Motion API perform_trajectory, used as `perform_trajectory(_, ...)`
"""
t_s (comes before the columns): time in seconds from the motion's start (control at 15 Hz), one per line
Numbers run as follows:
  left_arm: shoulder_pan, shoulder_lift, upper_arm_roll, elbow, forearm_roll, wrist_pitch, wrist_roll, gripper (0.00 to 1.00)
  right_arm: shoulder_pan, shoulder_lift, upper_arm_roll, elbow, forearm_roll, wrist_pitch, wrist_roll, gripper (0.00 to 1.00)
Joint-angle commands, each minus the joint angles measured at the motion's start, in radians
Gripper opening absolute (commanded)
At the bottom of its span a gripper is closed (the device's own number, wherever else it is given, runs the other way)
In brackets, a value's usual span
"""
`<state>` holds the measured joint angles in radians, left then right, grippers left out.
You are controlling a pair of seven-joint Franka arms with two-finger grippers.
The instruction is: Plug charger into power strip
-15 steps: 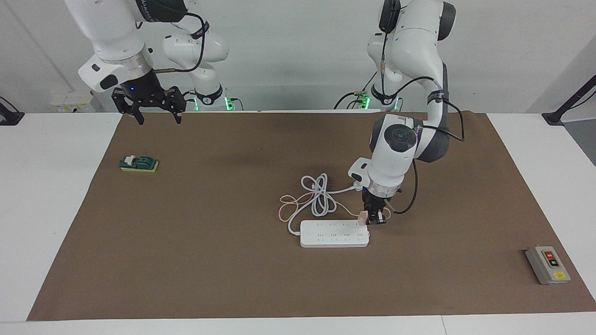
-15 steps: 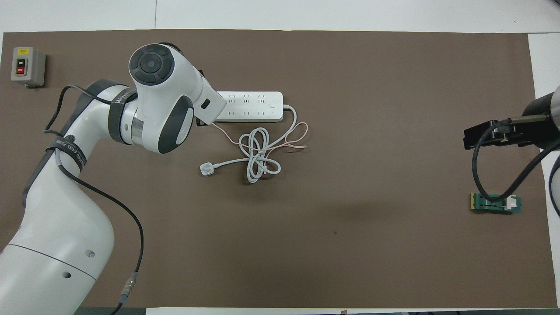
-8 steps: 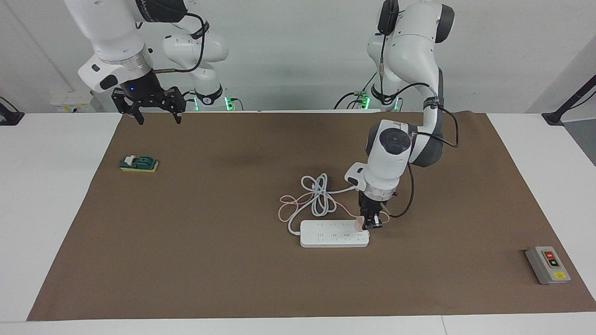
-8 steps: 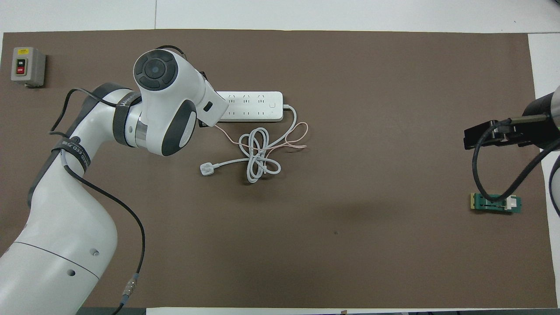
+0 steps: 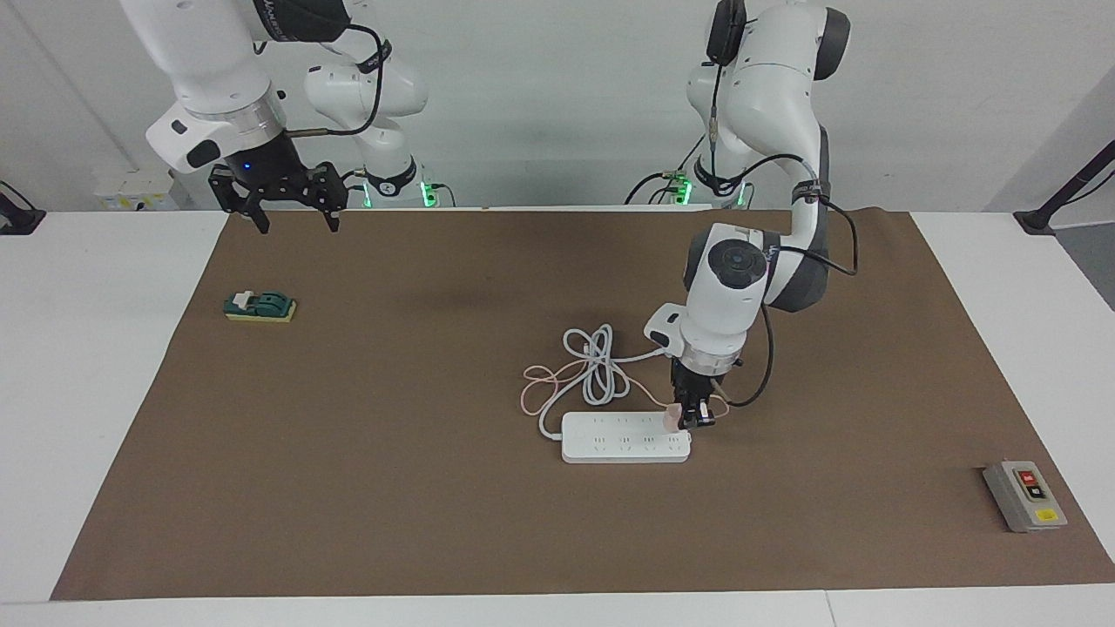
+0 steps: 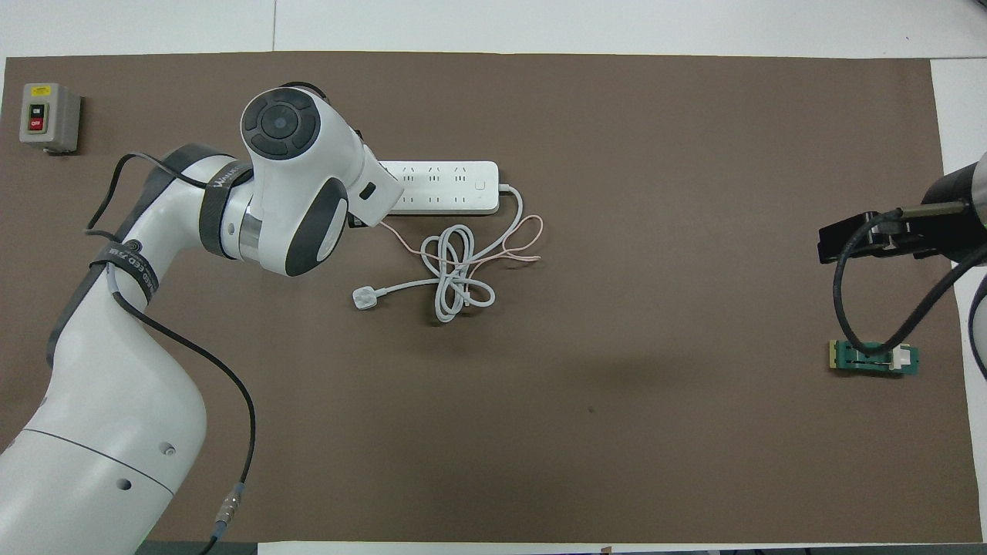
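- Pink and small, the charger [image 5: 670,419] sat at the end of the power strip [image 5: 624,446] just right of centre in the facing view, touching its top, pinched in the closed left gripper [image 5: 692,419].
- It looked light and rigid, so I judged a grip on its flat sides best. Its thin cable [image 5: 545,388] was limp and looped, likely to drag but not resist.
- The strip lay flat on the brown mat [image 5: 435,488]. Being light, it might slide or tip under a push at its end.
- Its thick white cord [image 5: 597,366] lay coiled just above it in the frame, tangled with the pink cable.
- The facing view showed the charger and the fingertips at the strip. In the overhead view the left arm's wrist covered them, leaving most of the strip, the coiled cords and the white plug [image 6: 363,298] in view.
- The right gripper [image 5: 291,213] waited with its fingers spread at the upper left of the facing view, holding nothing.
- A grey switch box [image 5: 1024,495] sat lower right, and a green block [image 5: 260,306] at the left.
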<state>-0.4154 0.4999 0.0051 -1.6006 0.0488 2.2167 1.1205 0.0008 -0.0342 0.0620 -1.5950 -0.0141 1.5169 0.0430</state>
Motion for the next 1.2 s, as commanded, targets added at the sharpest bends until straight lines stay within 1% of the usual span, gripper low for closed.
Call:
perform_trajectory(0.0, -0.014, -0.017, 0.003, -0.042, 0.014, -0.015, -0.025, 0.0, -0.016, -0.024, 0.012, -0.028, 0.005, 0.009, -0.003, 1.0)
perform_trajectory(0.4, -0.026, -0.026, -0.001, -0.067, 0.009, -0.009, -0.044, 0.0, -0.016, -0.026, 0.012, -0.028, 0.029, 0.011, -0.005, 1.0)
perform_trajectory(0.73, -0.026, -0.034, 0.001, -0.073, 0.009, -0.043, -0.039, 0.0, -0.016, -0.026, 0.012, -0.028, 0.036, 0.009, -0.005, 1.0)
perform_trajectory(0.87, -0.026, -0.032, 0.001, -0.076, 0.009, -0.028, -0.036, 0.0, -0.016, -0.026, 0.01, -0.028, 0.036, 0.009, -0.005, 1.0)
perform_trajectory(1.13, -0.014, -0.012, -0.002, -0.036, 0.008, -0.063, -0.03, 0.0, -0.016, -0.026, 0.01, -0.028, 0.034, 0.009, -0.002, 1.0)
